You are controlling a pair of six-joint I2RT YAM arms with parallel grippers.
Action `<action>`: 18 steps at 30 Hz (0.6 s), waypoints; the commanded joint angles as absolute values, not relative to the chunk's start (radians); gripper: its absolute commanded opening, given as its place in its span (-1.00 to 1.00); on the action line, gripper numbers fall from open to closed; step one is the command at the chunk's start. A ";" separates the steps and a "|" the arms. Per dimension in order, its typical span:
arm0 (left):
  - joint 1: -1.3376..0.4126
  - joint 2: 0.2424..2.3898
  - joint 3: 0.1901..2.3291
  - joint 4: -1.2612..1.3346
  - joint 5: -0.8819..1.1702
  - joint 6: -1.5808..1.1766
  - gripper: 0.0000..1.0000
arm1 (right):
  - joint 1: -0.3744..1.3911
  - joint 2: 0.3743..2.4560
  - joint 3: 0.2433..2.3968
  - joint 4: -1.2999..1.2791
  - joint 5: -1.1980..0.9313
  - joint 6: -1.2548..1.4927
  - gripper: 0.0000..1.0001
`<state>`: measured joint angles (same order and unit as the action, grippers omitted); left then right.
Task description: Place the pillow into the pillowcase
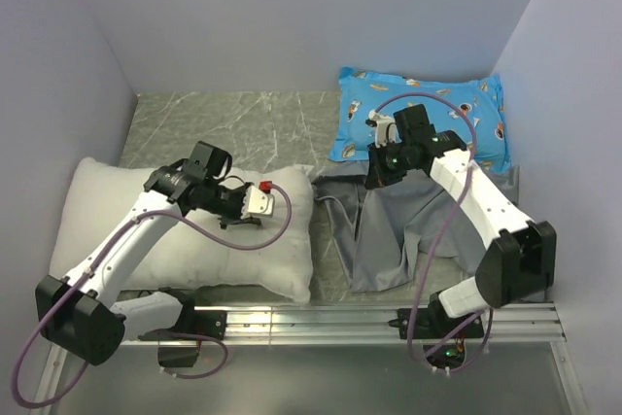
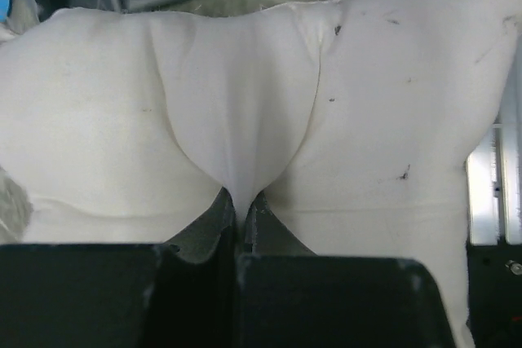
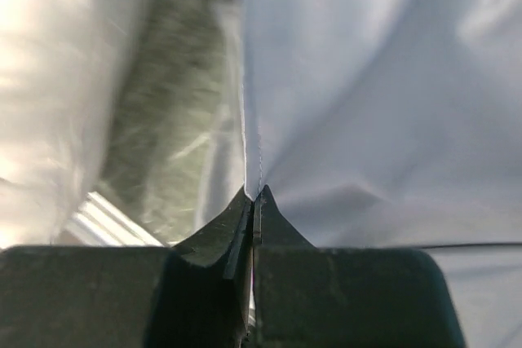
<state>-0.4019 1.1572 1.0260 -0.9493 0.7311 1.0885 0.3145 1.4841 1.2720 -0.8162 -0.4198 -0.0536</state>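
Observation:
The white pillow [image 1: 185, 240] lies at the near left of the table. My left gripper [image 1: 264, 203] is shut on a pinch of its fabric near its right end; in the left wrist view the pillow [image 2: 375, 120] bunches into a fold at my left gripper [image 2: 242, 201]. The grey pillowcase [image 1: 408, 230] lies limp and wrinkled right of the pillow. My right gripper [image 1: 374, 170] is shut on its left hemmed edge and lifts it; the right wrist view shows the pillowcase [image 3: 375, 95] hanging from my right gripper [image 3: 254, 193].
A blue cartoon-printed pillow [image 1: 428, 128] lies at the back right, partly behind the right arm. Grey walls close in the left, back and right. A metal rail [image 1: 340, 323] runs along the near edge. Marbled tabletop [image 1: 233, 128] shows at the back left.

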 commanded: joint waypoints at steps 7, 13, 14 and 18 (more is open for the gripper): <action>-0.644 1.154 1.141 -1.079 0.858 1.123 -0.99 | 0.330 1.347 1.272 -0.764 -0.548 -0.029 -1.00; -0.756 1.152 1.075 -0.896 0.810 0.985 -0.99 | 0.328 1.302 1.261 -0.776 -0.609 -0.046 -1.00; -0.759 1.158 1.080 -0.814 0.807 0.938 -0.99 | 0.330 1.296 1.255 -0.785 -0.614 -0.052 -1.00; -0.762 1.235 1.133 -0.669 0.795 0.882 -0.99 | 0.330 1.275 1.232 -0.818 -0.649 -0.087 -1.00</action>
<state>-0.7563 1.1976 1.0683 -0.9016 0.7589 0.9489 0.3294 1.3220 1.2465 -0.8051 -0.5892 -0.0547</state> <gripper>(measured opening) 0.047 0.010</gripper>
